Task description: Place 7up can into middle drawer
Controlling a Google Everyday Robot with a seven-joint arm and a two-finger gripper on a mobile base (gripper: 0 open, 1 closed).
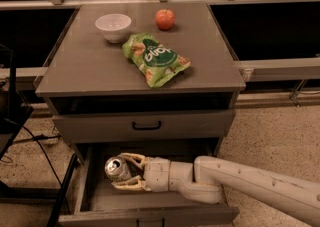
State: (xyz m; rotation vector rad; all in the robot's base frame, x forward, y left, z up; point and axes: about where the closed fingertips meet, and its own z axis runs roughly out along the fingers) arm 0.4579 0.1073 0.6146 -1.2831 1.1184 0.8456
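Observation:
The 7up can (pixel 118 169) lies on its side, silver top facing me, inside the open middle drawer (pixel 150 202) at its left. My gripper (pixel 116 170) reaches into the drawer from the right, its two pale fingers (pixel 131 158) above and below the can and close around it. The can is low in the drawer, at or near its grey floor; whether it rests there is not visible.
A closed drawer with a black curved handle (pixel 146 126) sits above the open one. On the cabinet top (pixel 85 71) are a white bowl (pixel 113 25), a red apple (pixel 165 19) and a green crisp bag (pixel 154 57). A dark stand (pixel 12 116) is at left.

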